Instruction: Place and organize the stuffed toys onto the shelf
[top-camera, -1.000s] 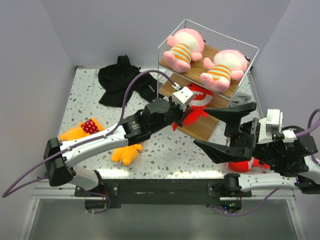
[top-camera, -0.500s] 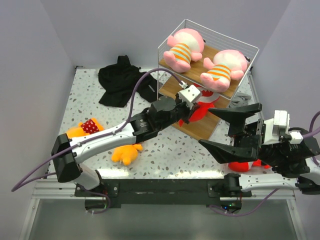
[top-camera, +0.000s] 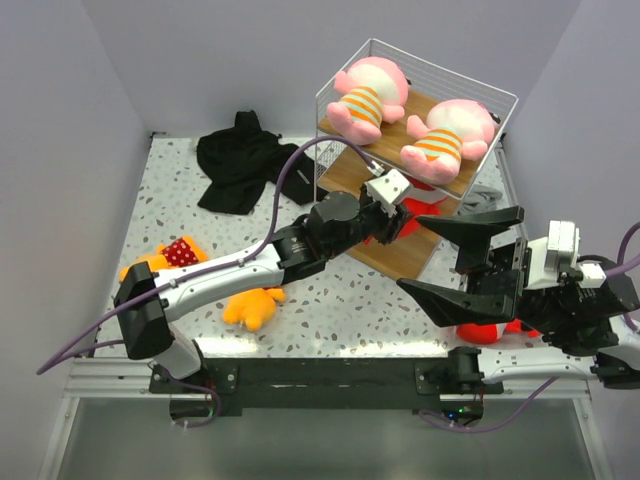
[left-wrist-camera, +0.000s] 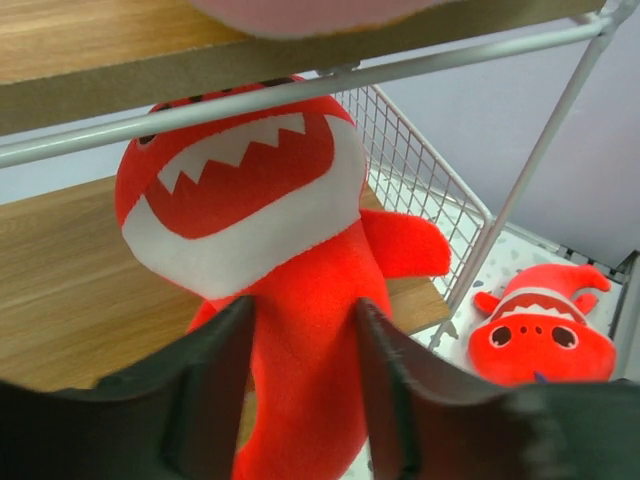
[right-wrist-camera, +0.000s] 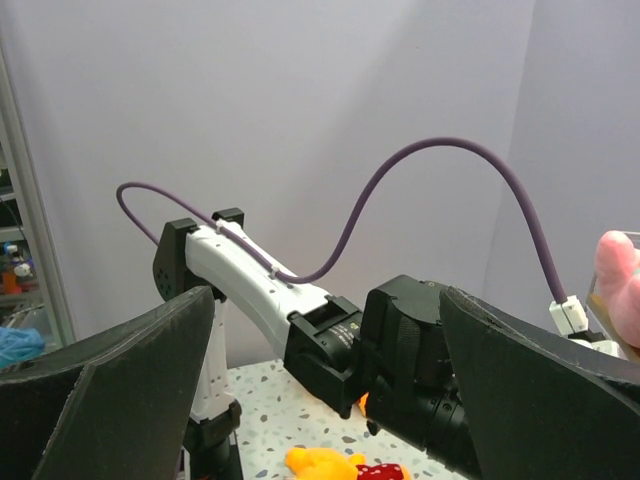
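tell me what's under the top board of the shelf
A red fish-like toy sits on the middle board, between the parted fingers of the left gripper. From above, the top board and left arm cover most of that level; anything further back is hidden.

Pale lavender walls (top-camera: 200, 60) close in the upper left, top and right of the frame. A white speckled tabletop (top-camera: 330, 310) fills the middle, evenly lit, with a metal rail (top-camera: 320, 398) along the bottom.
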